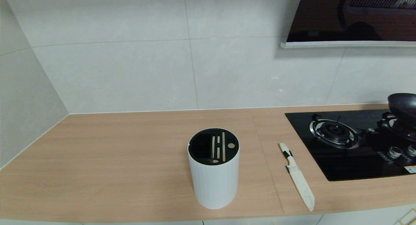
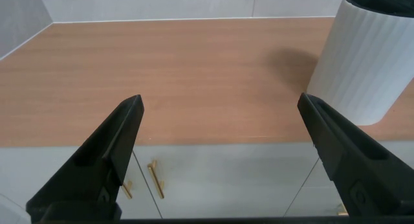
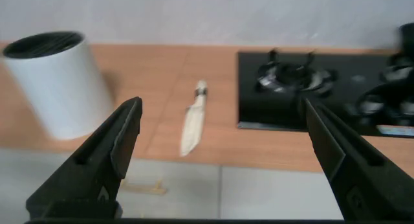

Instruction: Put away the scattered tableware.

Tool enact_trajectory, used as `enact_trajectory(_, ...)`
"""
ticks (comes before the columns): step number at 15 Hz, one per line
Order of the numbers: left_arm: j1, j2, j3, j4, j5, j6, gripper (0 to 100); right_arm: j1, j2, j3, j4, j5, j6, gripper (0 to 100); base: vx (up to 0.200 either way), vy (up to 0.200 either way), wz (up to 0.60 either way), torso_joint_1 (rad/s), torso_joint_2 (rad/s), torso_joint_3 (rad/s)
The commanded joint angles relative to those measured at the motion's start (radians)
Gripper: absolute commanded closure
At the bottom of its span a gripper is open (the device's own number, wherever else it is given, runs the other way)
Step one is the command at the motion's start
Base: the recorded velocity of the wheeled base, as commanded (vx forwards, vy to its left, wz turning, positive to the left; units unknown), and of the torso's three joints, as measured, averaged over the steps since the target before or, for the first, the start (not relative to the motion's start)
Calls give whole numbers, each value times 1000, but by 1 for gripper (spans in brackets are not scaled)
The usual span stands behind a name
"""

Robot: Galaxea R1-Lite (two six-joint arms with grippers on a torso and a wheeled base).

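Observation:
A white ribbed cylindrical knife holder (image 1: 214, 168) with a black slotted top stands near the front edge of the wooden counter (image 1: 130, 153). To its right a white knife (image 1: 297, 177) with a white-and-black handle lies flat, blade toward the counter's front edge. My left gripper (image 2: 220, 159) is open, held off the counter's front edge, with the holder (image 2: 362, 56) ahead of it. My right gripper (image 3: 223, 162) is open too, in front of the counter edge, with the knife (image 3: 193, 118) and the holder (image 3: 58, 81) ahead of it. Nothing is between either pair of fingers.
A black gas hob (image 1: 354, 142) is set into the counter at the right, with a dark pan (image 1: 403, 104) on its far burner. A range hood (image 1: 351, 20) hangs above. Tiled walls close off the back and left. White cabinet fronts with gold handles (image 2: 155, 179) lie below the counter.

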Motion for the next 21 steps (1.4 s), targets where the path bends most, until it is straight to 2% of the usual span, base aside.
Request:
enact_trajectory(1, 0, 0, 0, 0, 0, 0, 0, 97, 492, -145, -12, 22, 3, 0, 0, 0, 0, 0, 0, 0)
enact_trajectory(5, 0, 0, 0, 0, 0, 0, 0, 146, 929, -256, -134, 17, 0, 0, 0, 0, 0, 0, 0, 0)
enact_trajectory(10, 0, 0, 0, 0, 0, 0, 0, 191, 1387, -352, -391, 0, 0, 0, 0, 0, 0, 0, 0, 0)
enact_trajectory(16, 0, 0, 0, 0, 0, 0, 0, 211, 1700, -391, -630, -49, -2, 0, 0, 0, 0, 0, 0, 0)
enact_trajectory(21, 0, 0, 0, 0, 0, 0, 0, 226, 1892, -412, -763, -165, -9, 0, 0, 0, 0, 0, 0, 0)
